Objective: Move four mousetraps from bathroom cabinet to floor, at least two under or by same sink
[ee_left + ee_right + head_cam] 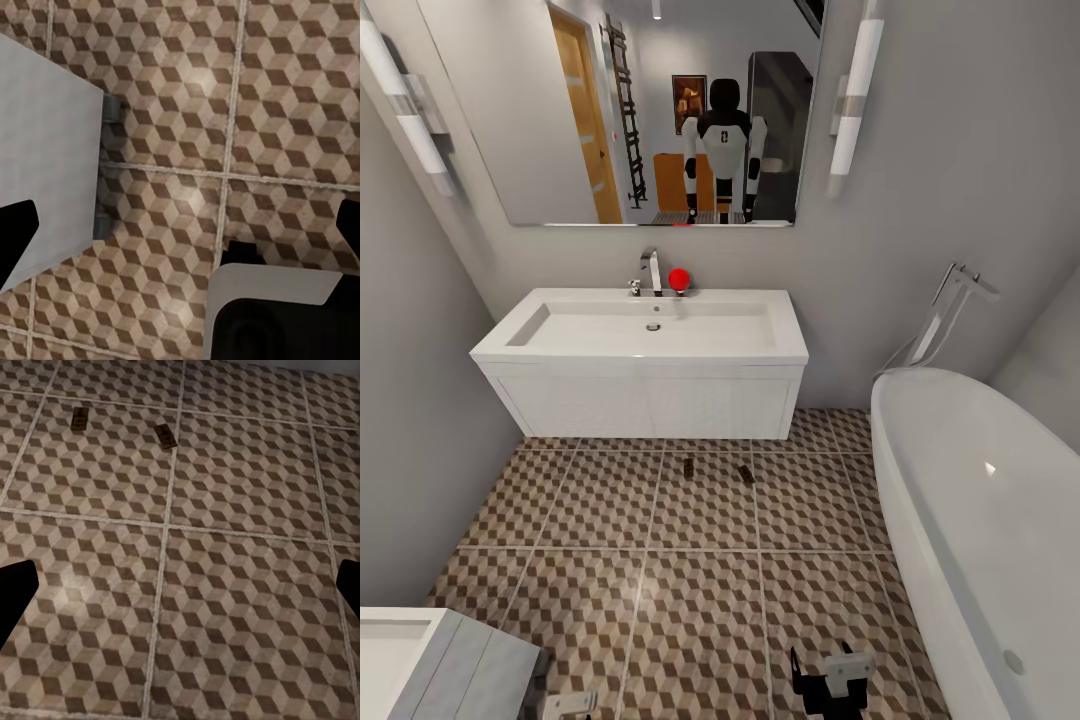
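Two mousetraps lay on the bathroom floor [700, 600] just in front of the bathroom sink [645, 335]: one mousetrap [687, 467] near the middle of the vanity front, the other mousetrap [746, 474] beside it toward the bathtub [980, 520], the two apart and not touching. The floor between them and the robot was bare tile, with nothing in the way.

The bathtub stood along the wall beside the sink, its floor-standing tap [950, 310] rising at the end nearest the vanity. A chrome tap [651, 271] and a red ball [679, 279] sat at the back of the basin, below a mirror [660, 110] flanked by two wall lights. A low white drawer unit [430, 665] stood well away from the sink.

The right wrist view showed the same two traps closer, one [79, 419] square to the tile seams and the other [166, 436] turned at an angle. The left wrist view showed the drawer unit's flat side and two small feet over the tiles.

The left gripper [180, 225] and right gripper [180, 585] had their jaws spread wide, holding nothing.
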Available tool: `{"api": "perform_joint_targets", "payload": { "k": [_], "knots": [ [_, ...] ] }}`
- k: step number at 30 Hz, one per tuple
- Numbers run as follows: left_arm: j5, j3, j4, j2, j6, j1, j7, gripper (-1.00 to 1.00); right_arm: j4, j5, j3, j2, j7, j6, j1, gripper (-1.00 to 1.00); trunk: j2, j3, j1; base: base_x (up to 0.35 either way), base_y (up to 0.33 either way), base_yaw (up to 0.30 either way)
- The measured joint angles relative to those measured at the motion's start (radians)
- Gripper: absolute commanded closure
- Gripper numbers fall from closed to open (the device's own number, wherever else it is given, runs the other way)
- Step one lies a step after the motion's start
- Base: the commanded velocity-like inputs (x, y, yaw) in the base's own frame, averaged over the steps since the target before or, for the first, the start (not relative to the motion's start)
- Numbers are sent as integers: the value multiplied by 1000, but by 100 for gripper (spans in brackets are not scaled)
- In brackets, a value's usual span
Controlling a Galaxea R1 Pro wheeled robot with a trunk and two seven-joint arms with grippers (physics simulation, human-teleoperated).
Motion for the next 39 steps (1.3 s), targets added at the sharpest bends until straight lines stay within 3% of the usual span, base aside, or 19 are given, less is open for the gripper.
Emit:
{"api": "perform_joint_targets", "payload": {
  "k": [39],
  "knots": [
    [0,0,3,0,0,0,0,-100,0,0,0,-1,0,-3,0,-100,0,55,0,0,0,0]
  ]
}}
